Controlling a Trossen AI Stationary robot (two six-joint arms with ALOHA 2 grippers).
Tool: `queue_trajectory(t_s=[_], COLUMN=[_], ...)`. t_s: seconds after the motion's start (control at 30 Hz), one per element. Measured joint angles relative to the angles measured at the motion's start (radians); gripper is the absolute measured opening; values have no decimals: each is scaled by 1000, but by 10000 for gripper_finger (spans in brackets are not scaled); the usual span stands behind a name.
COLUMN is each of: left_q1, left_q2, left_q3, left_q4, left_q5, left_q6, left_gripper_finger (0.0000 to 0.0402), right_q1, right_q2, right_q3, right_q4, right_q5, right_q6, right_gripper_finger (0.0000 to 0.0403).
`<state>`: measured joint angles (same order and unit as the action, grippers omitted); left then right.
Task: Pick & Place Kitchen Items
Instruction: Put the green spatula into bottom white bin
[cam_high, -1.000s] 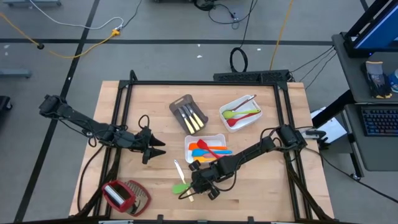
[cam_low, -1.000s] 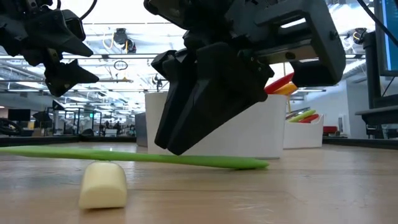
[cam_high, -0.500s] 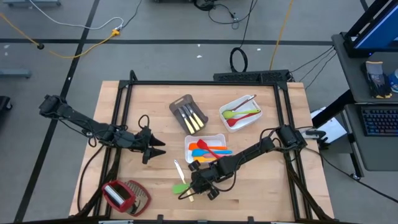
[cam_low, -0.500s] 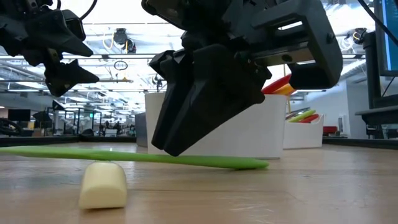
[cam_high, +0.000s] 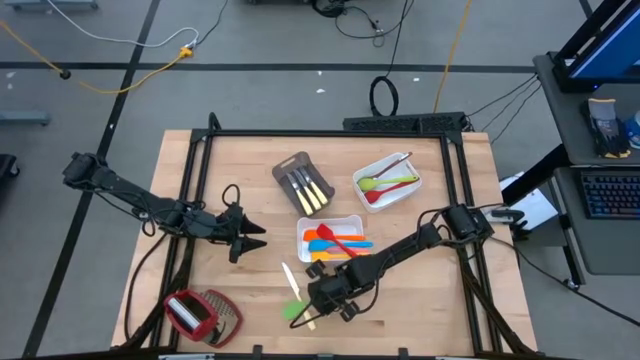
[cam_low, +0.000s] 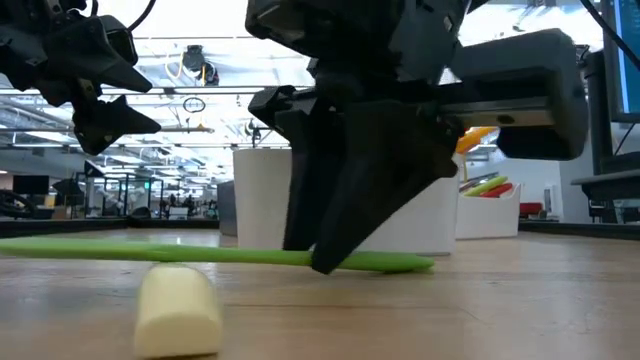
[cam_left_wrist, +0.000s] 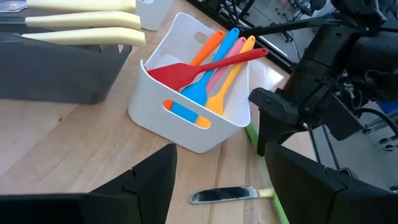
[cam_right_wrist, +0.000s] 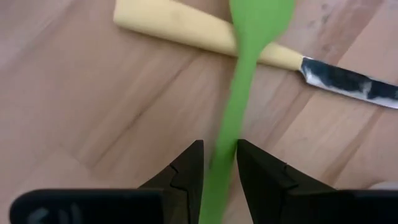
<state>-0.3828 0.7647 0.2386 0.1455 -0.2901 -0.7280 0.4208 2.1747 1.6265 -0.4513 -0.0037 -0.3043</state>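
Right end effector (cam_high: 318, 300) sits low over the near part of the wooden counter (cam_high: 250, 165), in front of the white bin of spatulas (cam_high: 330, 226). Right wrist view: its two dark fingers (cam_right_wrist: 186, 171) are narrowed on either side of the handle of a green spoon (cam_right_wrist: 239, 99), the handle running up between them. Low view shows the finger tips down at the spoon's handle, right at the counter surface; whether the spoon is lifted clear of the wood, cannot tell.

The green spoon lies across a pale-handled knife (cam_right_wrist: 199, 31), bowl end past the knife's handle. In the high view the knife (cam_high: 291, 281) lies just left of the right end effector, with the spoon's green bowl (cam_high: 292, 310) beside it.

Left end effector (cam_high: 250, 238) hangs over the counter's left-middle, well apart from the spoon, fingers spread wide and holding nothing.

White bin in front of it holds red, orange, blue and pink spatulas (cam_left_wrist: 208, 68). A grey-brown tray (cam_high: 303, 185) behind it carries pale-handled knives. A second white tray (cam_high: 390, 166) to the right holds green and red utensils. A red-and-silver thing (cam_high: 200, 315) lies at the near left corner.
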Motion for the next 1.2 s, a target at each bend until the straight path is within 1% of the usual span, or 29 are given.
queue_trajectory(t_s=[0.2, 0.53, 0.63, 0.8, 0.9, 1.2], left_q1=[0, 0, 0, 0, 0, 0], left_q2=[0, 0, 0, 0, 0, 0], left_q3=[0, 0, 0, 0, 0, 0], left_q4=[0, 0, 0, 0, 0, 0], left_q5=[0, 0, 0, -1, -1, 0], left_q6=[-8, -11, -14, -14, -14, -14], left_gripper_finger=[250, 250, 250, 250, 250, 250], right_q1=[7, 21, 21, 21, 21, 21], right_q2=[0, 0, 0, -1, -3, -6], right_q3=[8, 9, 9, 10, 11, 12], right_q4=[-64, -65, -50, -46, -38, -25], right_q5=[-16, 0, 0, 1, 2, 8], right_q6=[-6, -25, -30, -33, -32, 6], right_gripper_finger=[89, 88, 76, 33, 19, 12])
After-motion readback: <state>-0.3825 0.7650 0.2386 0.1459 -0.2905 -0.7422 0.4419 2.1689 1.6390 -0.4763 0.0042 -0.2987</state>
